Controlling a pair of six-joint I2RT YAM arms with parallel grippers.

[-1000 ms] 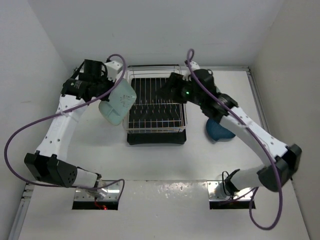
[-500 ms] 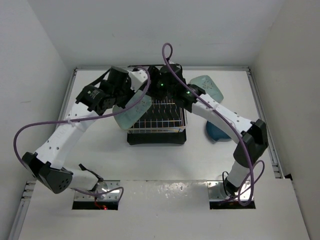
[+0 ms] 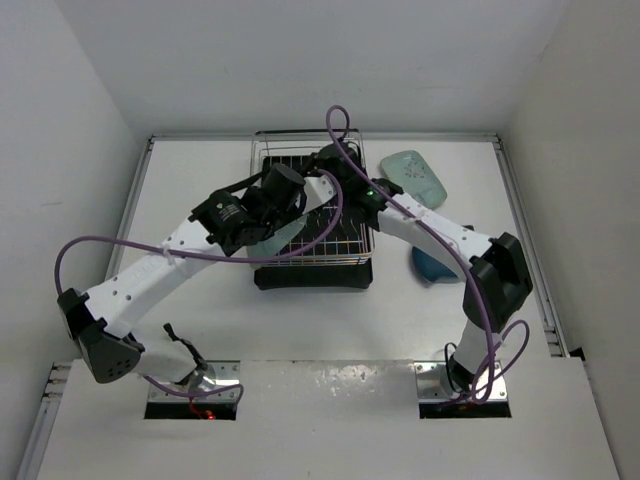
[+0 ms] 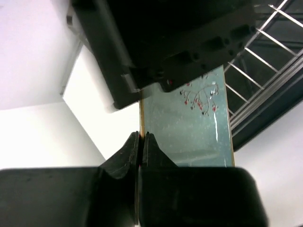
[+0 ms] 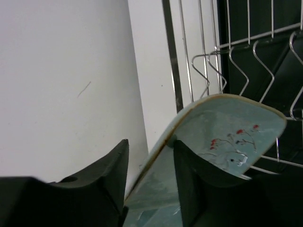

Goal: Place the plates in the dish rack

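My left gripper (image 4: 141,135) is shut on the rim of a mint-green plate (image 4: 189,137) with a red flower print, held on edge over the left part of the dish rack (image 4: 265,71). From above, this plate (image 3: 268,243) shows under the left gripper (image 3: 283,205). My right gripper (image 5: 150,142) is open and straddles the same plate's (image 5: 222,118) far rim; one finger touches its face. It hangs over the back of the rack (image 3: 310,262). A second mint plate (image 3: 412,177) and the dark blue plate (image 3: 433,265) lie on the table right of the rack.
The rack's black tray (image 3: 312,275) sticks out at the front. White walls close in the table on the left, back and right. The right arm (image 3: 440,235) crosses above the blue plate. Purple cables loop off both arms.
My left arm has swung right, carrying the mint plate from beside the rack to over its left part. The right gripper moved to the rack's back and now straddles that plate.
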